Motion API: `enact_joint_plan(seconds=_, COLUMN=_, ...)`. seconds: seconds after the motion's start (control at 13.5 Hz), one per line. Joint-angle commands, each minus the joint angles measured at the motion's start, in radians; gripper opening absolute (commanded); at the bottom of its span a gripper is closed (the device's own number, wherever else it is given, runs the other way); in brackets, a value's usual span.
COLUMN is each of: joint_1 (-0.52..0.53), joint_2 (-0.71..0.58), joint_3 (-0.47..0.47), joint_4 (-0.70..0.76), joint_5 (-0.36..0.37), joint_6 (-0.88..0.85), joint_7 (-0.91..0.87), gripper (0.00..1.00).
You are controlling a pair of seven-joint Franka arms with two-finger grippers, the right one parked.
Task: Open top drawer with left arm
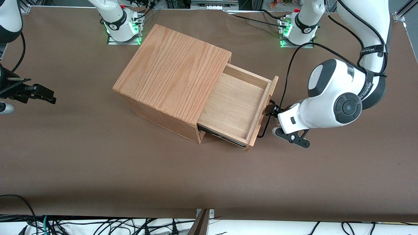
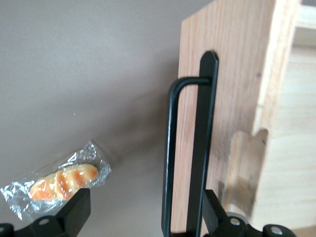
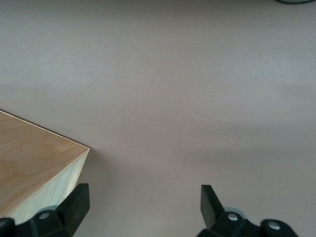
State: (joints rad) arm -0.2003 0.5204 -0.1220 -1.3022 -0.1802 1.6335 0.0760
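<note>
At the box's three o'clock face, the shallow light-wood top drawer (image 1: 233, 104) stands pulled well out of the oak-grain wooden box (image 1: 173, 68) on the brown desk (image 1: 98, 169). The left arm's black two-finger hand (image 2: 143, 210) is released, fingers straddling the thin black U-shaped bar handle (image 2: 170, 153). The drawer looks light and rigid, probably sliding easily; the stiff bar's middle is the place to grip.

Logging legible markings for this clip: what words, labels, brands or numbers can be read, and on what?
Lettered dark bands on the left arm: too small to read.
Top drawer, its handle, wrapped bread: no text.
Tool at the handle, open: no markings.
</note>
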Motion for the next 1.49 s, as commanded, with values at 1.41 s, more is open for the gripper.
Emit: enact_joint_plan(seconds=1.41, joint_1=0.2, joint_2=-0.57, joint_3=0.033, joint_4=-0.431, joint_5=0.176, joint_6=0.083, joint_7=-0.061, gripper=1.0)
